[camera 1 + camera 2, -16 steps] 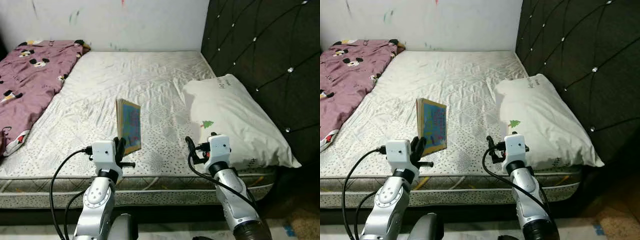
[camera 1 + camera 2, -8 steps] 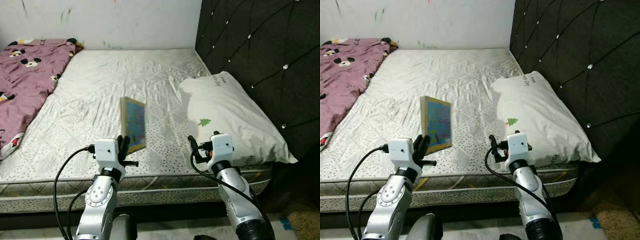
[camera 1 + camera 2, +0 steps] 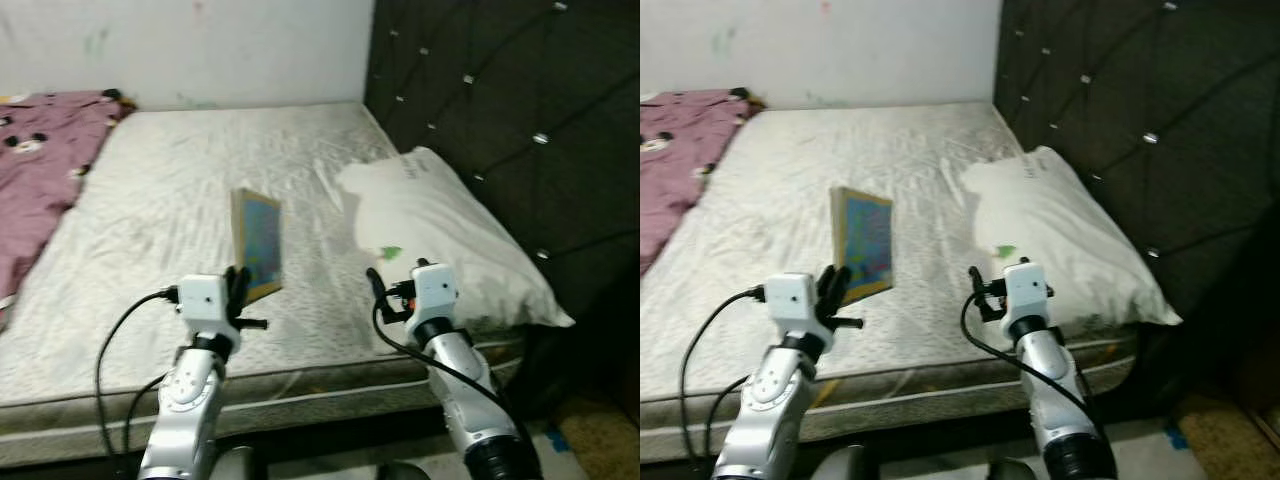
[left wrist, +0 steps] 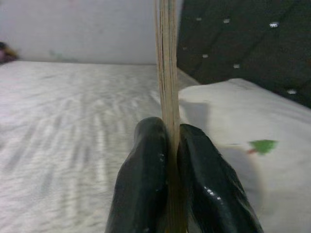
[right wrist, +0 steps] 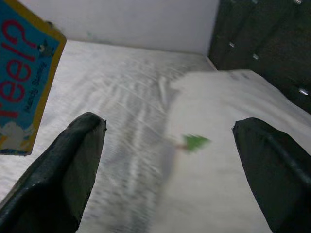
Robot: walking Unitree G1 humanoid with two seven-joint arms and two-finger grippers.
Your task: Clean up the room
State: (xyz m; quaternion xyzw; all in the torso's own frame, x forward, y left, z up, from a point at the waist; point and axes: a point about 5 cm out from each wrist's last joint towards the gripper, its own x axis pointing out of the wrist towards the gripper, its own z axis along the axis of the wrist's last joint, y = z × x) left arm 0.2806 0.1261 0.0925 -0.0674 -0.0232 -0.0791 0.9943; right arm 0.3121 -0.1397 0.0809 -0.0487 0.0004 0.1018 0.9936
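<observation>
My left gripper (image 3: 240,288) is shut on a thin picture book (image 3: 258,243) with a yellow border and blue cover, held upright above the near part of the mattress (image 3: 180,190). In the left wrist view the book's edge (image 4: 166,73) rises between the two black fingers (image 4: 146,179). My right gripper (image 3: 378,290) is open, held over the bed's near edge just in front of the white pillow (image 3: 440,235). The right wrist view has its fingers (image 5: 58,170) spread wide, the book's cover (image 5: 24,82) to one side and the pillow (image 5: 228,145) ahead.
A purple cartoon-print blanket (image 3: 40,160) lies on the bed's far left. A dark tufted headboard (image 3: 500,110) runs along the right side. A white wall (image 3: 190,50) stands behind the bed. Dark floor shows to the right of the bed.
The camera has turned right, so the bed and blanket have slid left in the picture. The book stays upright in my left gripper. My right gripper stays open.
</observation>
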